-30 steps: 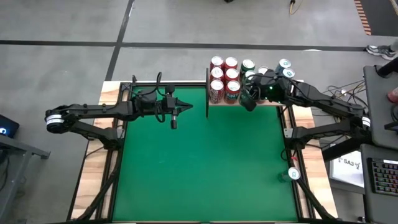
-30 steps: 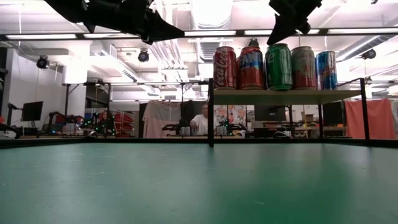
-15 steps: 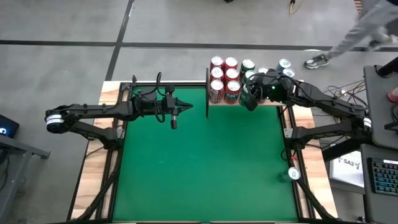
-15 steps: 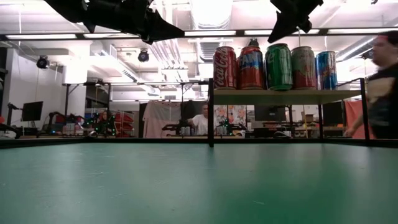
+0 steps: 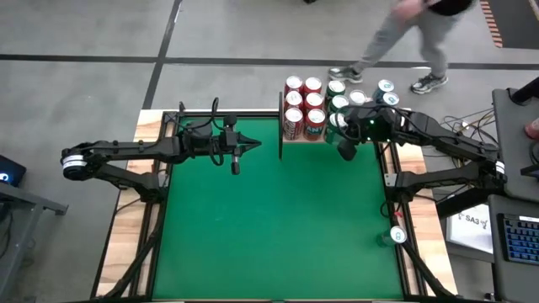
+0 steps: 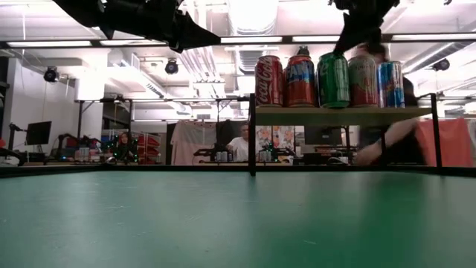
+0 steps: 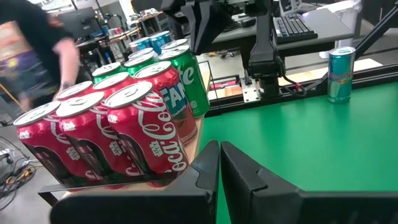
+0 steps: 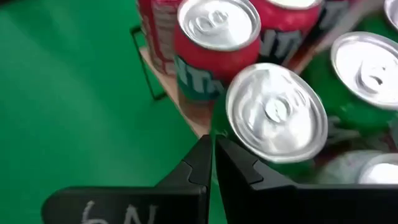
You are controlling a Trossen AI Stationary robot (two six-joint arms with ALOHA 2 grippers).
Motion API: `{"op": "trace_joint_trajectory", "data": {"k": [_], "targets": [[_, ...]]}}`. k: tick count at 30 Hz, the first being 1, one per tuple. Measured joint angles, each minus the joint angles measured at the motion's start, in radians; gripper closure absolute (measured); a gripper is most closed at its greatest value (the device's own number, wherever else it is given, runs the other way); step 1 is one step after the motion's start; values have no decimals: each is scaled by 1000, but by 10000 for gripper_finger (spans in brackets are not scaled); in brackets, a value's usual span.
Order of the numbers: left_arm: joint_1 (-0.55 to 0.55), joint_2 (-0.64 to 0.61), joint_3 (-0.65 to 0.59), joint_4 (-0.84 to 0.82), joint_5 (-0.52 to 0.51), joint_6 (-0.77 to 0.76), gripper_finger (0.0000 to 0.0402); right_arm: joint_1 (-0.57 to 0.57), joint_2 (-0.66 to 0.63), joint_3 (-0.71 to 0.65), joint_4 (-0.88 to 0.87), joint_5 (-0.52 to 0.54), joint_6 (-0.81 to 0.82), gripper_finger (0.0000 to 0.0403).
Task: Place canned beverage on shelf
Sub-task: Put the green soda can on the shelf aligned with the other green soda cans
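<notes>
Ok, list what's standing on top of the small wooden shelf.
The light-wood shelf on black posts carries upright drink cans: red cola cans, red Fanta cans, green cans and blue cans. The front cans hide the rear rows, and the board beneath them is largely covered.

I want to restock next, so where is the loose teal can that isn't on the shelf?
In the high view the teal can stands alone near the table's right edge, well in front of the shelf.

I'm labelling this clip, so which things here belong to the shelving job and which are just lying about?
Job:
- shelf
- cans on the shelf
- teal can at the table's right edge
- right pincer, shut, by the shelf

Just about:
- left pincer, shut, waiting over the table
- person walking past
</notes>
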Motion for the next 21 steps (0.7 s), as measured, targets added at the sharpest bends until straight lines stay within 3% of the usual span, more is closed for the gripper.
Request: {"op": "trace_joint_trajectory", "data": {"k": [6, 21], "targets": [[0, 0, 0, 0, 0, 0, 402, 0, 0, 0, -26, 69, 9, 390], [0, 0, 0, 0, 0, 0, 402, 0, 0, 0, 36, 71, -15, 390]]}}
